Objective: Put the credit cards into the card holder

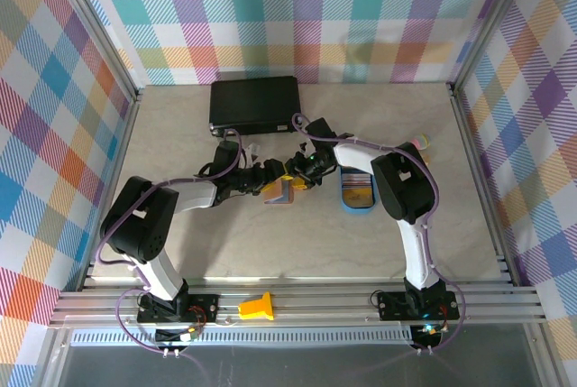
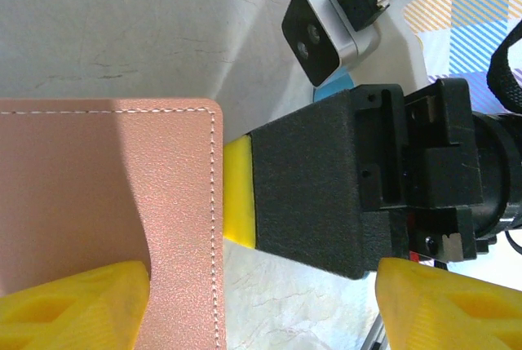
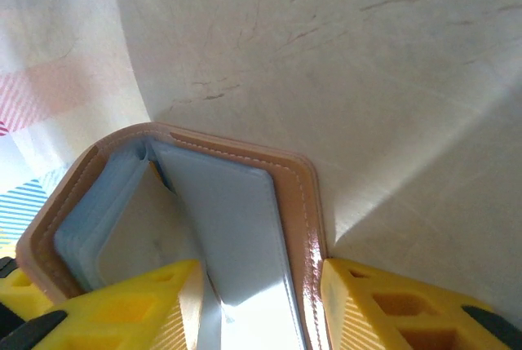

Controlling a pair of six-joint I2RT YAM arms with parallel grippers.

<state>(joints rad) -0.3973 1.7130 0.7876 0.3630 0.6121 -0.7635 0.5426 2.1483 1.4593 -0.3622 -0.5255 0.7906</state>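
Two claws meet at the small salmon-brown leather folding card holder [image 3: 236, 228], half open at the middle of the pale marbled surface [image 3: 367, 56]. The right claw [image 3: 261, 293] is part open at one stitched flap, and the left claw [image 2: 261, 285] stands wide, one yellow finger [image 2: 73, 309] against the outer cover. Light, floppy and smooth, the card holder looks best gripped along a flap's edge.

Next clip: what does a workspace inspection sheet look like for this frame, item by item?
Surface: pale marbled table, no spills seen.
Job's things: card holder open between the grippers; credit cards lying in the blue tray.
Clutter: black case at the far edge; yellow block on the front rail.
Grippers: right gripper part open at the holder's flap; left gripper open, one finger against the cover.
Cables: purple cables run along both arms; no snag seen.
Surroundings: plaid walls.
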